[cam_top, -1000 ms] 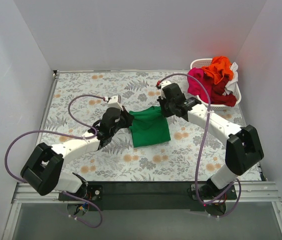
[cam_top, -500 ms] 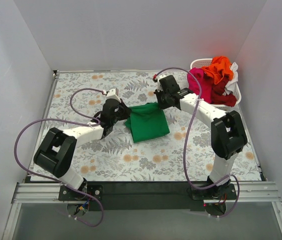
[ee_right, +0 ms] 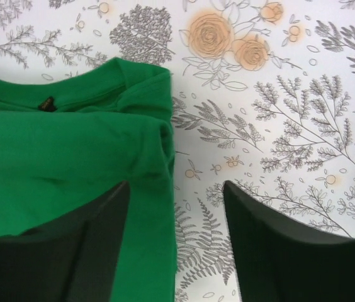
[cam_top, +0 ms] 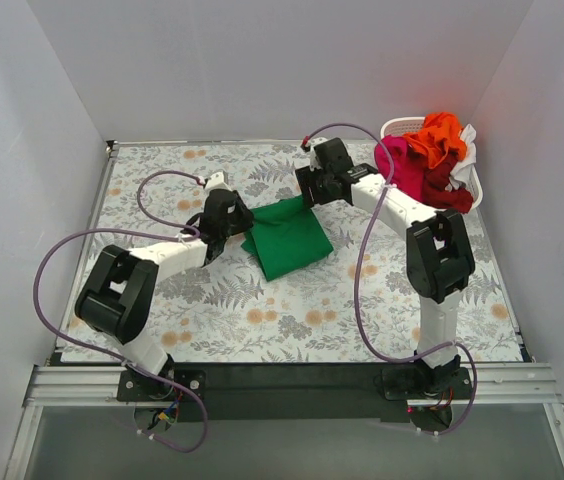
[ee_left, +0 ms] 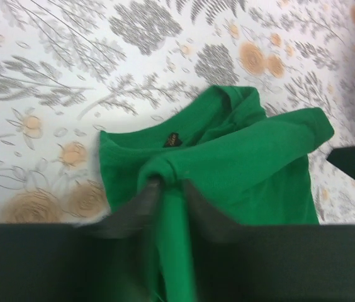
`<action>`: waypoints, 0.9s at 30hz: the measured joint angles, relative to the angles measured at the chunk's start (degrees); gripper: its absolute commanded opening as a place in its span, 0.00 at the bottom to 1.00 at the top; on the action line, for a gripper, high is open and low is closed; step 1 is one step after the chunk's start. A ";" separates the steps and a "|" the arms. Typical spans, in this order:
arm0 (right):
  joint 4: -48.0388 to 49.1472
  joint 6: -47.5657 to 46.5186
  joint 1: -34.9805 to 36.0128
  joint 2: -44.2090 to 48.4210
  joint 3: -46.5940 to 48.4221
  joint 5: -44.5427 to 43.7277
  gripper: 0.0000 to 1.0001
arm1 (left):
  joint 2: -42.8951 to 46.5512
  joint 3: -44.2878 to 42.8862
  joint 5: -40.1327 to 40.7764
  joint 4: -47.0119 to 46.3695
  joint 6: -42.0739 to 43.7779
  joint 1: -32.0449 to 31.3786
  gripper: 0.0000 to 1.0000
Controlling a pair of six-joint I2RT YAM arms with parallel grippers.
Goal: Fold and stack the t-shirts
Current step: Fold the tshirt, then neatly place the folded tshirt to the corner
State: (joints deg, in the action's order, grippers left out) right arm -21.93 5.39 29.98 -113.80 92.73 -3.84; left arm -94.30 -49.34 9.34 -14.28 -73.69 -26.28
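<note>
A green t-shirt (cam_top: 292, 245), folded into a rough rectangle, lies on the floral table near the middle. My left gripper (cam_top: 234, 216) is at its left corner. In the left wrist view the jaws (ee_left: 168, 186) are slightly open around a bunched fold of the green cloth (ee_left: 247, 163), with the collar and label just beyond. My right gripper (cam_top: 308, 192) is at the shirt's far right corner. It stands open (ee_right: 176, 189), one finger (ee_right: 105, 220) over the green cloth (ee_right: 58, 151), the other over bare table, with nothing between them. More t-shirts, orange (cam_top: 440, 135), magenta (cam_top: 398, 162) and dark red (cam_top: 448, 192), are heaped at the back right.
The heap of shirts fills a white plastic basket (cam_top: 394, 126) in the far right corner, with a white cloth (cam_top: 467, 140) at its far side. Grey walls close in the table on the left, back and right. Purple cables loop off both arms.
Both grippers carried the green shirt's far edge toward the back of the table. The right gripper has opened and let go of the cloth. The left is starting to open too.
</note>
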 measured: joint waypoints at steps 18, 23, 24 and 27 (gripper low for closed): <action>7.56 2.12 -0.70 17.64 -16.57 2.58 0.70 | 17.94 7.78 0.48 3.50 -3.34 2.08 0.80; 8.79 3.10 0.22 14.93 -20.50 4.87 0.67 | 16.76 15.06 -5.20 3.72 -6.12 2.05 0.80; 8.81 3.28 0.42 14.12 -20.57 5.09 0.67 | 16.46 15.85 -6.05 3.69 -6.60 2.05 0.80; 9.73 3.50 0.87 11.78 -20.57 5.49 0.66 | 15.96 17.20 -8.61 3.26 -7.78 2.05 0.81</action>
State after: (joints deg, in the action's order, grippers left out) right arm -12.21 8.88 30.85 -102.02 72.16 1.65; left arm -78.35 -32.14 0.73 -11.03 -81.47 -24.23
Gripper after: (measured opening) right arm 0.665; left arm 0.800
